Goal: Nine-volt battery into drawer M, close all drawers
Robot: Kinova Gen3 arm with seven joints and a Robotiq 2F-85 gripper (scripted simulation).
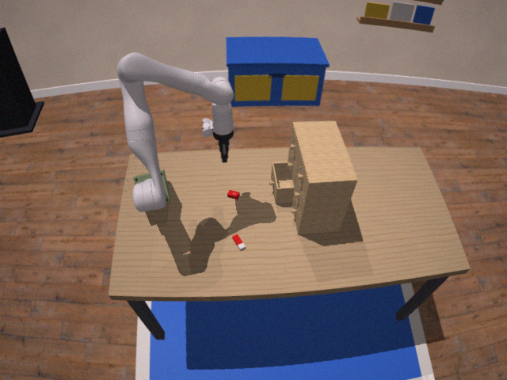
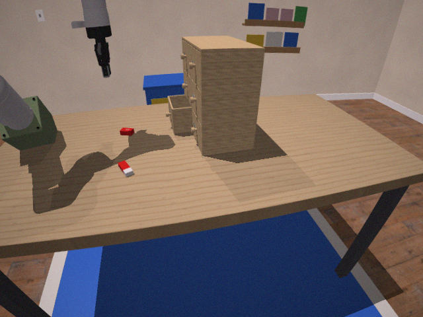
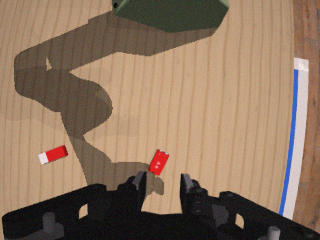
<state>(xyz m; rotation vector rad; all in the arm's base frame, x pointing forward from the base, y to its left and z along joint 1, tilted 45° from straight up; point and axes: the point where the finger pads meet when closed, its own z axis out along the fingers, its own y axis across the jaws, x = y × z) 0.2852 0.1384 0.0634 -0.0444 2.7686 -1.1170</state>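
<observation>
nine-volt battery (image 1: 233, 194) (image 2: 126, 131) (image 3: 159, 162) | red | lying flat | ungrasped | on tabletop, outside open drawer (image 1: 283, 195) (image 2: 182, 119)

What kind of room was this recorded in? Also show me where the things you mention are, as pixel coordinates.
Possibly a playroom or home workroom: a blue cabinet with yellow panels (image 1: 276, 51) (image 2: 163, 82) by the wall, wall shelves holding coloured blocks or books (image 1: 397, 24) (image 2: 273, 23), and a wooden floor with a blue rug (image 1: 303, 331) (image 2: 205, 266).
</observation>
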